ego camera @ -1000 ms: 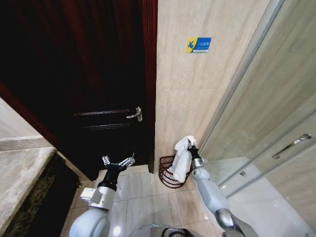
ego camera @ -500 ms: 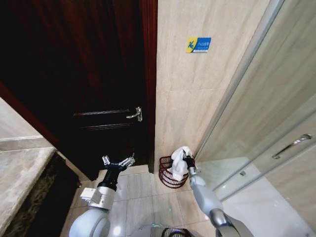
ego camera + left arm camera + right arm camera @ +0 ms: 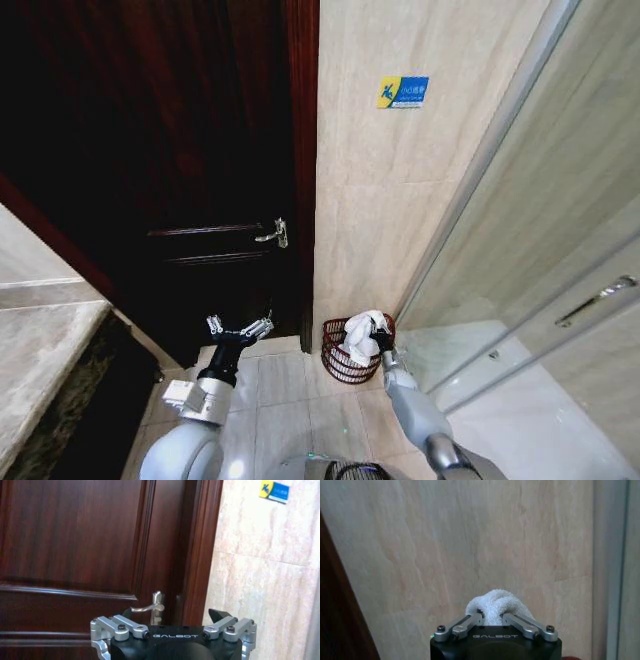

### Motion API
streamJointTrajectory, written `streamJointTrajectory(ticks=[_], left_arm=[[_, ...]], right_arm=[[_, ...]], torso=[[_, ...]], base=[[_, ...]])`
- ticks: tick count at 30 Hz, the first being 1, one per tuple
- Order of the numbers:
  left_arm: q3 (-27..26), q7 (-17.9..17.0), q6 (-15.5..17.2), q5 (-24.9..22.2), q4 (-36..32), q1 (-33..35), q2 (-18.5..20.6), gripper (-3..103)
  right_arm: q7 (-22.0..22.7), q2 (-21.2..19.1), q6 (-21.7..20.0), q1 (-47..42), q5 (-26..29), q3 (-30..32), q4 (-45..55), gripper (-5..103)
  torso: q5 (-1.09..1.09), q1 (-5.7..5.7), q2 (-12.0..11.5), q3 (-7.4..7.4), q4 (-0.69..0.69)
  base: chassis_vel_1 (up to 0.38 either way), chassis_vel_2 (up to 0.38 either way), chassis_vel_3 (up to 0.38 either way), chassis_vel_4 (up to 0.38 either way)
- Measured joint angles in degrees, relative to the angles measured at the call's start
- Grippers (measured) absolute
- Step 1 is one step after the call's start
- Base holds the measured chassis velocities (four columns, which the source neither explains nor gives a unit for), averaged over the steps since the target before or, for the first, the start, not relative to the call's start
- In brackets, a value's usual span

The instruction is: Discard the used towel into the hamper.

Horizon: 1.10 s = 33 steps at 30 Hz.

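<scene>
Nearest you, your left hand hangs idle over the floor tiles with its fingers spread wide and holding nothing, pointed at the dark wooden door and its metal handle. Off to your right, your right hand is clamped on the white towel, a tuft of it bulging between the fingers, and the cloth droops into the hamper. That hamper stands on the floor in the corner, against the beige tiled wall between the door frame and the glass shower panel.
</scene>
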Motion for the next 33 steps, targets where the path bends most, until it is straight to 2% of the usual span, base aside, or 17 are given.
streamJointTrajectory(ticks=[5,7,10,12,14,16,24,30,33], left_arm=[[0.0,0.0,0.0,0.0,0.0,0.0,0.0,100],[0.0,0.0,0.0,0.0,0.0,0.0,0.0,100],[0.0,0.0,0.0,0.0,0.0,0.0,0.0,100],[0.0,0.0,0.0,0.0,0.0,0.0,0.0,100],[0.0,0.0,0.0,0.0,0.0,0.0,0.0,100],[0.0,0.0,0.0,0.0,0.0,0.0,0.0,100],[0.0,0.0,0.0,0.0,0.0,0.0,0.0,100],[0.0,0.0,0.0,0.0,0.0,0.0,0.0,100],[0.0,0.0,0.0,0.0,0.0,0.0,0.0,100]], right_arm=[[2.0,0.3,-0.2,-0.7,-1.6,0.4,-1.8,5],[3.9,0.3,-2.0,-2.0,-2.6,0.9,-2.1,5],[4.2,0.1,-3.6,-2.7,-2.7,1.0,-2.5,5],[4.2,-0.3,-5.1,-2.5,-2.9,1.0,-4.5,5],[4.1,-0.3,-5.9,-1.9,-2.9,1.0,-5.5,5],[3.9,-0.3,-7.6,-0.7,-3.1,1.1,-7.2,5],[3.5,-0.4,-12.4,2.8,-5.4,1.1,-11.6,5],[1.7,-1.0,-20.0,6.5,-7.6,1.5,-16.2,5],[1.0,-1.3,-21.8,7.5,-9.2,1.4,-16.6,5]], torso=[[0.02,0.03,0.0,0.01,0.01],[0.00,0.09,0.0,0.03,-0.01],[0.04,0.08,0.0,0.03,-0.02],[-0.03,0.04,0.0,0.02,-0.04],[0.00,0.00,0.0,0.01,-0.04],[0.00,-0.04,0.0,-0.01,0.02],[0.00,-0.01,0.0,0.00,-0.01],[0.01,0.03,0.0,0.01,-0.01],[-0.01,0.02,0.0,0.01,-0.01]], base=[[-0.155,0.178,0.186,-0.185],[-0.148,0.111,0.149,-0.115],[-0.121,0.075,0.056,-0.045],[-0.025,0.030,-0.012,-0.005],[0.009,-0.008,-0.031,0.004],[0.070,-0.022,-0.052,0.019],[0.018,-0.006,-0.012,0.007],[0.000,0.000,0.000,0.000],[0.000,0.000,0.000,0.000]])
